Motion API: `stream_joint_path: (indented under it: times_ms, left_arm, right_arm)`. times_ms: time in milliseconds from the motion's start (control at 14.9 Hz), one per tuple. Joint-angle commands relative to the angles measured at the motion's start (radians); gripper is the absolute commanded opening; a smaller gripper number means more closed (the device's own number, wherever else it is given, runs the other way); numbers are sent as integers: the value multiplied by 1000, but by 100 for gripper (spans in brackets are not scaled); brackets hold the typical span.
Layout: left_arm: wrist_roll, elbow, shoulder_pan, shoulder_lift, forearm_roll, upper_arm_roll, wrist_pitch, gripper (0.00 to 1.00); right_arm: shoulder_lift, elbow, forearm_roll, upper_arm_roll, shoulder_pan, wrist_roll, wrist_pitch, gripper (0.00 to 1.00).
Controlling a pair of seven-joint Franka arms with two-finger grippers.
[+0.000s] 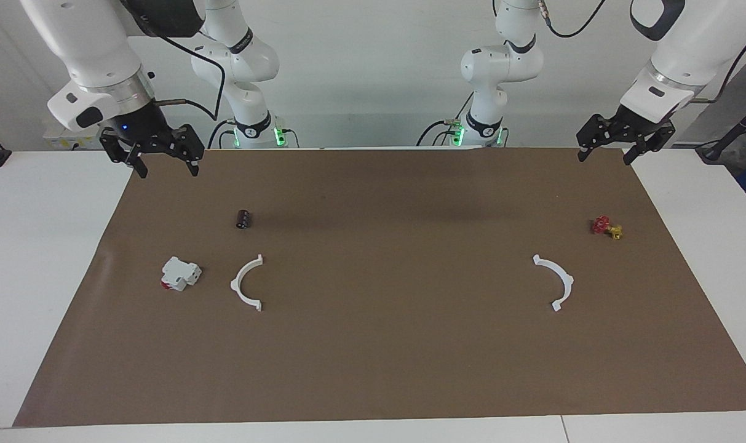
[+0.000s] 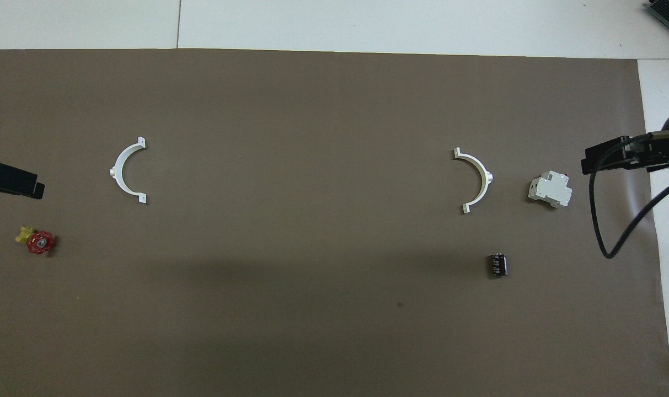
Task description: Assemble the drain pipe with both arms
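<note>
The drain pipe lies as two separate white half-rings, flat on the brown mat and far apart. One half-ring [image 1: 245,284] [image 2: 477,179] lies toward the right arm's end. The other half-ring [image 1: 557,280] [image 2: 123,176] lies toward the left arm's end. Their open sides face each other. My right gripper [image 1: 166,169] is open and empty, raised over the mat at the right arm's end. My left gripper [image 1: 605,157] is open and empty, raised over the mat at the left arm's end. Neither touches anything.
A white-and-red blocky part [image 1: 180,274] [image 2: 550,190] lies beside the half-ring at the right arm's end. A small black cylinder [image 1: 243,219] [image 2: 497,265] lies nearer the robots than that half-ring. A red-and-yellow valve [image 1: 605,227] [image 2: 37,240] lies near the left arm's end. The brown mat [image 1: 373,369] covers the white table.
</note>
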Motion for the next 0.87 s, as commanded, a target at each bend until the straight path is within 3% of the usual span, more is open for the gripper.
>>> stream_joint_path:
  times_ms: [0, 806]
  left_arm:
    - [2, -35, 9, -29, -6, -2, 16, 100]
    - [2, -35, 9, -29, -6, -2, 15, 100]
  right_arm:
    - [-23, -26, 9, 6, -16, -20, -9, 100]
    - [-23, -26, 9, 6, -12, -23, 1, 100]
